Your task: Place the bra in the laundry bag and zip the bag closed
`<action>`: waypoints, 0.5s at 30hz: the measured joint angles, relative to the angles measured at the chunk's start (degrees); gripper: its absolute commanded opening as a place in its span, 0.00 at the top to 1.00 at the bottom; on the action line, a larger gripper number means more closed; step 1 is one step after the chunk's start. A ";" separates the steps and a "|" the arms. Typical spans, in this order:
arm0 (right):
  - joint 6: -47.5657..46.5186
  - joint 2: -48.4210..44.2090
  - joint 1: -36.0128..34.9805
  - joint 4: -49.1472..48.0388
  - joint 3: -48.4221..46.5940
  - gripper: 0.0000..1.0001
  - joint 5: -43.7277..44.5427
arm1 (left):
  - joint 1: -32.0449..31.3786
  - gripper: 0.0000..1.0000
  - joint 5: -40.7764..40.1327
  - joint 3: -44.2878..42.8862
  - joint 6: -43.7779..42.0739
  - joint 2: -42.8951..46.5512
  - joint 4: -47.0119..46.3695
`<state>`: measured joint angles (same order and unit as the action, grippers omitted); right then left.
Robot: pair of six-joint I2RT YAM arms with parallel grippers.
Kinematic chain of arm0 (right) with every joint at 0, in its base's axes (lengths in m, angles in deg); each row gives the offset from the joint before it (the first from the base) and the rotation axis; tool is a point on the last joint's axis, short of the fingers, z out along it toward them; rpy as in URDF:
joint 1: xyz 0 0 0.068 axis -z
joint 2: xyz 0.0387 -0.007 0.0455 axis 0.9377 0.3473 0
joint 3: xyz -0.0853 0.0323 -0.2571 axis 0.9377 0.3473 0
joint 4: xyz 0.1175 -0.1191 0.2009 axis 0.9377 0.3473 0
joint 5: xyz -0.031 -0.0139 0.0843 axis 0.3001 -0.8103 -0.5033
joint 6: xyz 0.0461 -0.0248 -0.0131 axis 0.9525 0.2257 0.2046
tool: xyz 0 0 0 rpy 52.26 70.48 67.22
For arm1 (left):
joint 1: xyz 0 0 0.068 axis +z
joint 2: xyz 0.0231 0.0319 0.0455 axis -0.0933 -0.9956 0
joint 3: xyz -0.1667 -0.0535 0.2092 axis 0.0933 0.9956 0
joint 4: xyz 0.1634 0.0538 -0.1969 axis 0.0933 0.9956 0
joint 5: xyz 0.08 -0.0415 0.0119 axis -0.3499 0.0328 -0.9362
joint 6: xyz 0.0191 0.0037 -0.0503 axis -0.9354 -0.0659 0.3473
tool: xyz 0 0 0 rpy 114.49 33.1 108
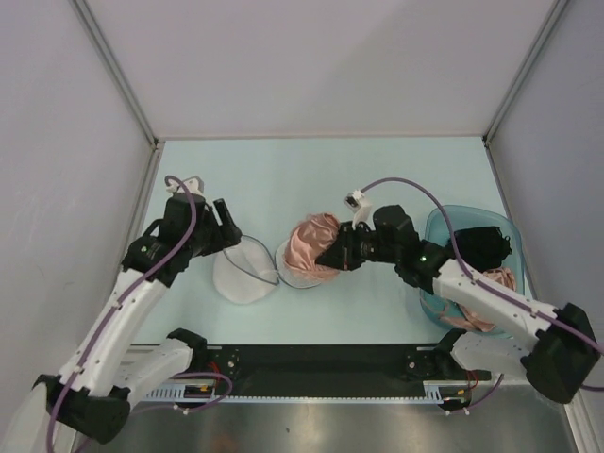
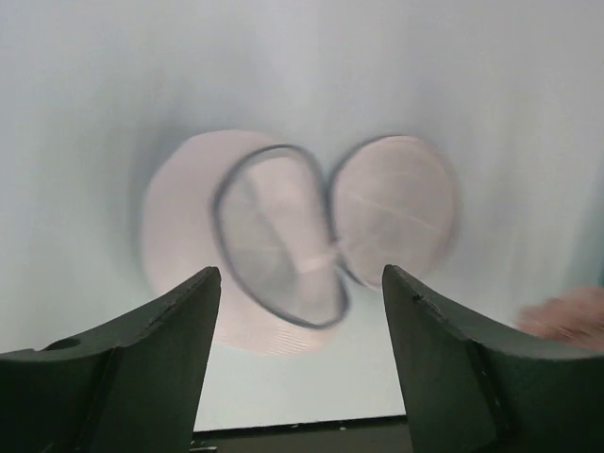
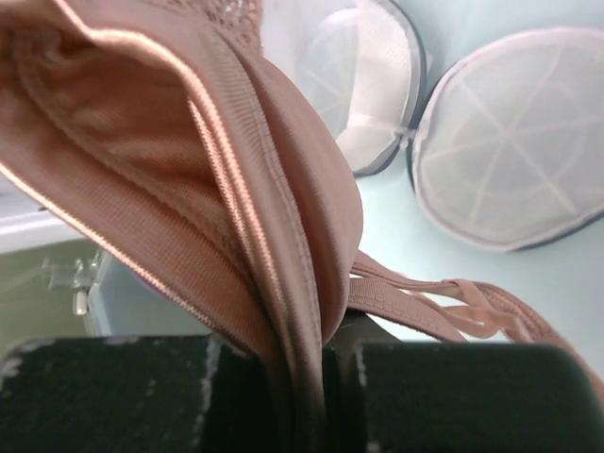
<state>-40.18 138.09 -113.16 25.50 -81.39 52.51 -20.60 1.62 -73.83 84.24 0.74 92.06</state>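
Loading: right tool [image 1: 336, 253] clamped on bra [image 1: 310, 243] over open laundry bag [image 1: 243, 276], mid-frame. Left tool [image 2: 300, 278] apart. Next: lower, release.

The pale blue-green table [image 1: 283, 179] carries two things. The laundry bag [image 1: 243, 274] lies open just toward 8 o'clock of the middle, its two white mesh halves side by side and joined where they touch. A translucent teal basin [image 1: 481, 213] stands at 4 o'clock, near the table's right edge.

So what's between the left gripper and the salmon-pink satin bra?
The round white mesh laundry bag, lying open in two halves, between left gripper and bra; clearest in the top external view.
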 measured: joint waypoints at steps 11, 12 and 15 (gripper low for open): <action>-3.82 28.00 -0.33 -5.60 -18.62 1.00 -0.83 | 12.66 0.45 -0.11 10.86 1.33 -5.84 -1.31; -4.00 31.23 -0.70 -6.69 -20.63 1.00 -1.27 | 12.76 0.49 0.13 11.13 1.09 -6.23 -2.47; -4.04 37.18 -2.08 -7.89 -24.11 1.00 -2.62 | 12.96 0.57 0.44 11.87 0.87 -7.48 -4.44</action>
<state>-44.22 175.27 -115.24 17.61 -105.49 49.89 -7.64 2.05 -61.96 85.11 -6.74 87.62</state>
